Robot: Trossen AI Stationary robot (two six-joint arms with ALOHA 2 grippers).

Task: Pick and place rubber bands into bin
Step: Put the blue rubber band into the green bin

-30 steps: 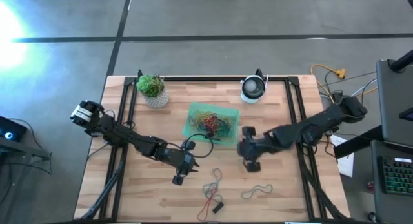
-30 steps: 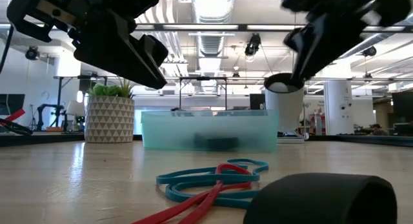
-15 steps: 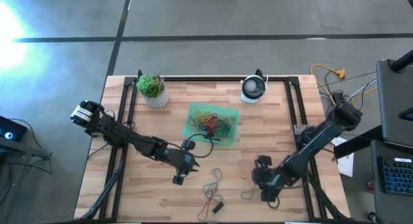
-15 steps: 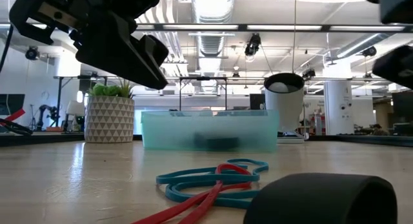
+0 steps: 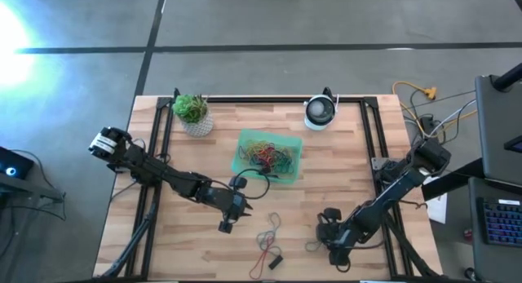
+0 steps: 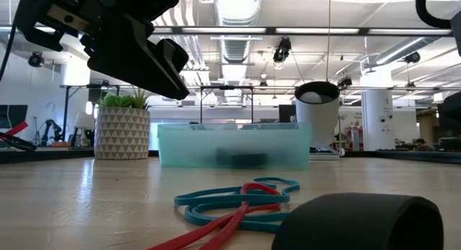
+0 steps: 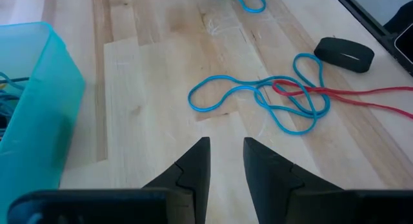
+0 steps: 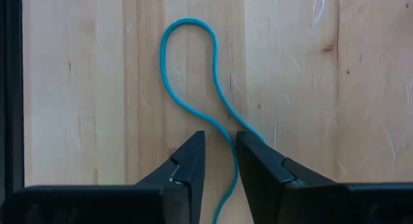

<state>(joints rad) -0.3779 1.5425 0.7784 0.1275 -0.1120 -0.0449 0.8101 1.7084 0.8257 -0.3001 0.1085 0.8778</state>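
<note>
- The right hand (image 5: 335, 240) is hanging low over the bench's (image 5: 188, 234) near right part, straddling a teal band (image 8: 193, 88) that is lying flat on the wood.
- Its fingers (image 8: 184, 169) are standing a narrow gap apart, with one strand of that band running between them; whether they are already pinching it cannot be told.
- The left hand (image 5: 226, 224) is hovering above the bench's middle, just on the near side of the bin (image 5: 241, 156), with its fingers (image 7: 193, 166) slightly parted and holding nothing.
- The bin is sitting around the bench's centre, holding a tangle of bands (image 5: 267, 156) in red, yellow, green and dark shades.
- A second teal band (image 7: 258, 98) and a red band (image 7: 348, 93) are lying crossed over each other on the wood near the front edge, between the two hands.
- A small black piece (image 7: 344, 53) is resting just beside that pair.
- A potted plant (image 5: 192, 113) is standing at the far left corner.
- A round white device (image 5: 320, 113) is standing at the far edge, right of the plant.
</note>
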